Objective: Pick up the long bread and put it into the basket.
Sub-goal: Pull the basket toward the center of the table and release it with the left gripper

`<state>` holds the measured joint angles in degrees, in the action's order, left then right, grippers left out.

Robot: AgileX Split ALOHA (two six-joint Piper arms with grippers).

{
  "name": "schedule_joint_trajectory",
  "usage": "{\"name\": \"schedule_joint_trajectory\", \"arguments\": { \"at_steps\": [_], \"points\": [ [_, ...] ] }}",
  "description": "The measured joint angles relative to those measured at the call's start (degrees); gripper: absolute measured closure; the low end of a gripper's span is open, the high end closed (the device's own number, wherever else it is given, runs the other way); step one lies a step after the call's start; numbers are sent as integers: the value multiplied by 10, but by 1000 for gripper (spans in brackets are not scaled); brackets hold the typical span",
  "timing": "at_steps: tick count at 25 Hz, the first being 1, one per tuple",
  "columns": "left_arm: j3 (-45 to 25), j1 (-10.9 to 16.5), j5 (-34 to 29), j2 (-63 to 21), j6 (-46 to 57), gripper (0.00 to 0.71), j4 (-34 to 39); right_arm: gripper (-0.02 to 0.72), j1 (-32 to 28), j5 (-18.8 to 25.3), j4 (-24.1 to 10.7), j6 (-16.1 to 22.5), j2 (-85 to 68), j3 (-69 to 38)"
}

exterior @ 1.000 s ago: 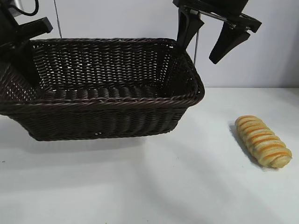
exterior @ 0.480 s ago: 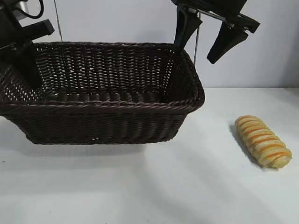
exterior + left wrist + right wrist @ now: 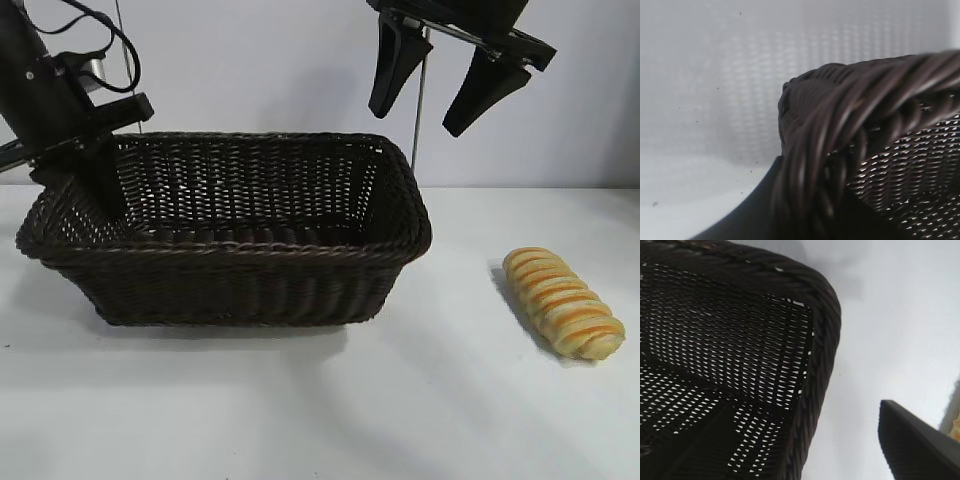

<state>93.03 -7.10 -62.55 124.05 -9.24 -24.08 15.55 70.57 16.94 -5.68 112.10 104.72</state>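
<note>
Outwardly, exterior view: bread [image 3: 563,303], one oblong golden loaf with orange-brown crosswise stripes, lying on the white table [image 3: 330,410] at the right, well apart from the basket [image 3: 240,285]; its long axis runs diagonally, far end toward the upper left, near end toward the lower right and the table's front. Basket, one, dark woven wicker with a braided rim, held just above the table left of centre, long side facing the camera; nothing visible inside. Left gripper [image 3: 100,185] at the basket's left end, closed on the rim there, one dark finger reaching down inside the wall; its tips are hidden by the wicker. Right gripper [image 3: 435,95] hanging above the basket's right rear corner, jaws spread wide and holding nothing; its arm is cut off by the top edge. Left wrist view: braided rim [image 3: 850,135] crosses the right part of the picture, very close and blurred, with a dark finger [image 3: 747,212] rising against it from below; the open weave of the interior shows beyond. Right wrist view: basket corner [image 3: 815,340] and inner wall from above, one dark finger [image 3: 915,445] over bare table, and a pale sliver at the edge that may be the loaf, too little to tell.
</note>
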Motion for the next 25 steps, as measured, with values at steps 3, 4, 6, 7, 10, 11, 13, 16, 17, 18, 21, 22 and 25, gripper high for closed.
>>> {"name": "schedule_joint_trajectory", "arguments": {
  "at_steps": [3,4,6,7,10,11,13,16,17,18,21,22,25],
  "points": [
    [0,0,6,10,-9,606,-4,136,0,0,0,0,0,0],
    [0,0,7,12,-12,606,-7,136,0,0,0,0,0,0],
    [0,0,11,16,-12,606,-10,136,0,0,0,0,0,0],
    [0,0,13,16,-14,606,-11,136,0,-1,0,0,0,0],
    [0,0,15,18,-13,606,-12,136,0,-1,0,0,0,0],
    [0,0,15,18,-14,606,-12,136,0,-1,0,0,0,0],
    [0,0,15,19,-14,606,-12,136,0,-1,0,0,0,0],
    [0,0,13,20,-15,542,-19,136,0,-1,0,0,0,0],
    [0,0,13,20,-15,504,-22,136,0,-1,0,0,0,0],
    [0,0,12,20,-15,450,-25,136,0,-1,0,0,0,0],
    [1,0,12,20,-15,284,-29,136,0,-1,0,0,0,0],
    [1,0,11,20,-15,240,-29,136,0,-1,0,0,0,0],
    [1,0,4,20,-15,186,-29,136,0,-1,0,0,0,0]
  ]
}}
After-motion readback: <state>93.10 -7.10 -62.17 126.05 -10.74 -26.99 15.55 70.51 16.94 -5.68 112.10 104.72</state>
